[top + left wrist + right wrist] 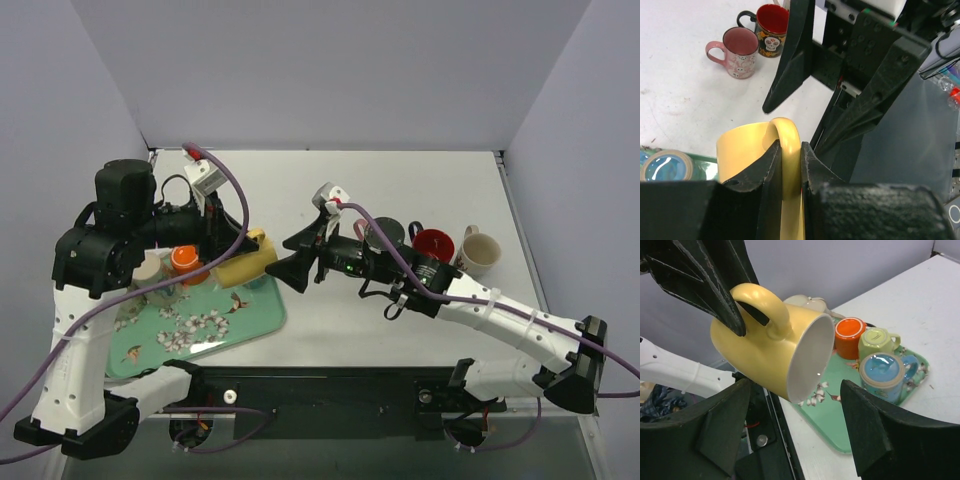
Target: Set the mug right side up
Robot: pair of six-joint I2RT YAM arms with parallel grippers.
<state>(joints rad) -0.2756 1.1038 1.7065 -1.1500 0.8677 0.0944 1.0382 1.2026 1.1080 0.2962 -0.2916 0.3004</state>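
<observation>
The yellow mug [243, 266] hangs tilted on its side above the right end of the green floral tray [255, 322]. My left gripper [790, 152] is shut on the mug's handle [788, 135]. In the right wrist view the yellow mug [765, 357] shows its white inside, its mouth turned toward the camera and slightly down, with the left fingers [715, 285] on the handle. My right gripper [291, 263] is open, its jaws spread wide just to the right of the mug's mouth, not touching it.
The tray [837, 417] holds an orange cup [849, 334], a pale green cup [878, 342] and a blue cup [884, 371]. A pink skull mug [738, 52] and a black mug with red inside [771, 24] stand upright on the white table at the right.
</observation>
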